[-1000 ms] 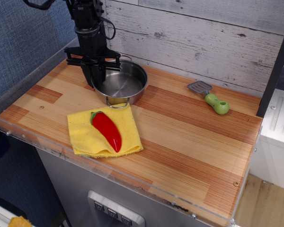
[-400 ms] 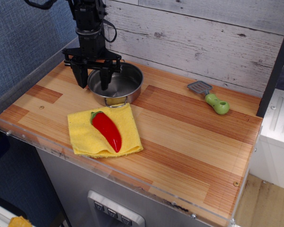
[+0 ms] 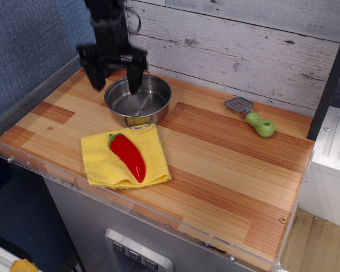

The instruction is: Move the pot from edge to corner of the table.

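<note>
The pot sits on the worktop toward the far left corner, close to the white plank wall, upright and empty, its near wire handle just touching the far edge of the yellow cloth. The tool hangs above it, black and a little blurred, with its two fingers spread wide apart and nothing between them. One finger points down outside the pot's left rim, the other over the far part of the bowl, so the left wall of the pot lies below the gap between them. The fingertips look clear of the steel, above the rim rather than around it. A red pepper lies slantwise on the cloth, stalk end toward the pot. Well apart to the right, near the wall, a small spatula with a green handle and grey blade rests flat on the planks. A clear rim runs round the worktop's edge, and the pot stands near its left side without touching it.
</note>
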Controlling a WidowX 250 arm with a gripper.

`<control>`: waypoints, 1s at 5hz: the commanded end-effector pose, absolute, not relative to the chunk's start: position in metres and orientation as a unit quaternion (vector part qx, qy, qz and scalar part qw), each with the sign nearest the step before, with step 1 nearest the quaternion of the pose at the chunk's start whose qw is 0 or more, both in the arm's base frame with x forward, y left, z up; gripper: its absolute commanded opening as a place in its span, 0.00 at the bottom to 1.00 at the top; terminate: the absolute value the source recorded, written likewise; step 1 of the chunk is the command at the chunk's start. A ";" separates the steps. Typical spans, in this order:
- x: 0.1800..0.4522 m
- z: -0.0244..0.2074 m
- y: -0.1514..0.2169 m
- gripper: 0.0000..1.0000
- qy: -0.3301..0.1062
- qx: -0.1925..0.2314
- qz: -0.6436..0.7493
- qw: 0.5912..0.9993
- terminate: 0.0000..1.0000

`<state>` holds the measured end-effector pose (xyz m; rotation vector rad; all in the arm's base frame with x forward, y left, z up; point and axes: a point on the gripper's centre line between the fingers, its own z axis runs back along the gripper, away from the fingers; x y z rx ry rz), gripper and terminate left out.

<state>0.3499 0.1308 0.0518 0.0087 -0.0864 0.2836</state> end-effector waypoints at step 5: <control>0.326 0.173 0.098 1.00 -0.156 0.007 0.081 0.984 0.00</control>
